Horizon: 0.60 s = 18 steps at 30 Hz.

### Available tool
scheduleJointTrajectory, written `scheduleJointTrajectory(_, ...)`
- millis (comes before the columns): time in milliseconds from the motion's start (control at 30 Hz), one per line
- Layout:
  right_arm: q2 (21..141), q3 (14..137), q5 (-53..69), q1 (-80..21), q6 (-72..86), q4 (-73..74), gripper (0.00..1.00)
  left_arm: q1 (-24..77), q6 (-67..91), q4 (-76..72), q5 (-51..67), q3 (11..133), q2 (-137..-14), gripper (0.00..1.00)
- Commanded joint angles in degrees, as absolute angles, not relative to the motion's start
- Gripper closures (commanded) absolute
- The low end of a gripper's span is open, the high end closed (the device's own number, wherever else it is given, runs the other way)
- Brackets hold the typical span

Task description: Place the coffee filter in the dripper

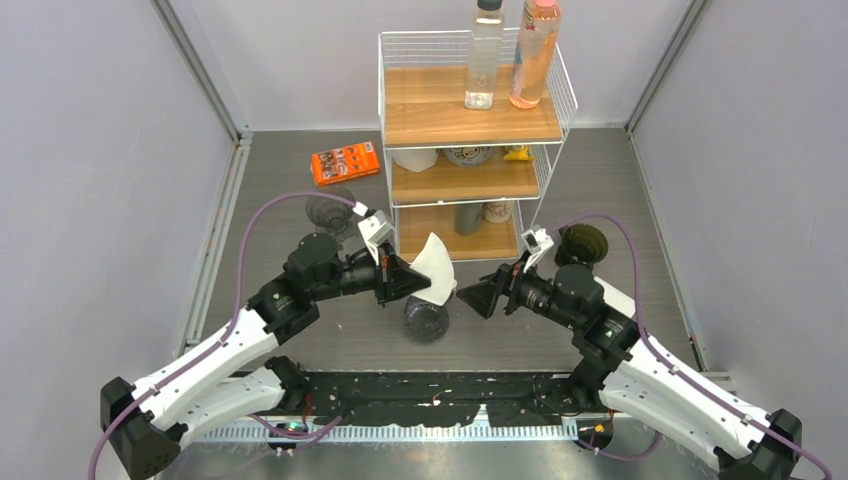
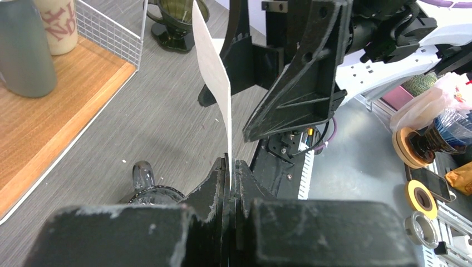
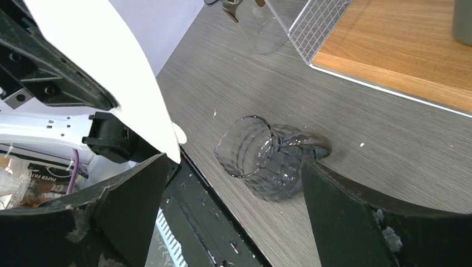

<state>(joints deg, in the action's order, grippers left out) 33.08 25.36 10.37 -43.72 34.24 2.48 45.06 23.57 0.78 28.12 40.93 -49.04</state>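
My left gripper point(image 1: 424, 282) point(image 2: 230, 164) is shut on the lower edge of a white paper coffee filter point(image 1: 436, 262) point(image 2: 214, 78), which stands up edge-on from the jaws. The filter point(image 3: 111, 72) also fills the upper left of the right wrist view. Just below it a smoky, ribbed glass cup point(image 1: 425, 319) point(image 3: 260, 157) with a handle rests on the grey table; only its rim point(image 2: 146, 192) and handle show beside the left fingers. My right gripper point(image 1: 484, 298) point(image 3: 234, 164) is open and empty, facing the filter from the right, its fingers point(image 2: 300, 72) close behind the paper.
A white wire rack point(image 1: 470, 150) with three wooden shelves stands behind, two bottles point(image 1: 505, 55) on top and cups on the lowest shelf point(image 2: 33, 44). An orange packet point(image 1: 344, 162), a clear glass piece point(image 1: 329, 212) and a dark olive dripper point(image 1: 582, 243) point(image 2: 175, 22) sit on the table.
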Motion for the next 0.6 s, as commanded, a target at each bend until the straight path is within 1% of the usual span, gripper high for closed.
scheduleJointTrajectory(0,35.36,26.23,12.40,-43.86,36.62,-3.74,0.05,45.26,23.64,-3.34,29.18,40.96,-48.02,1.00)
scheduleJointTrajectory(433,36.60,25.81,11.86,-43.88,37.71,-6.41,0.05,45.27,23.56,-4.20,31.53,40.00,-47.30,1.00)
scheduleJointTrajectory(567,36.43,26.62,9.88,-43.90,37.09,-4.00,0.05,45.27,23.62,-4.44,31.97,39.85,-46.89,1.00)
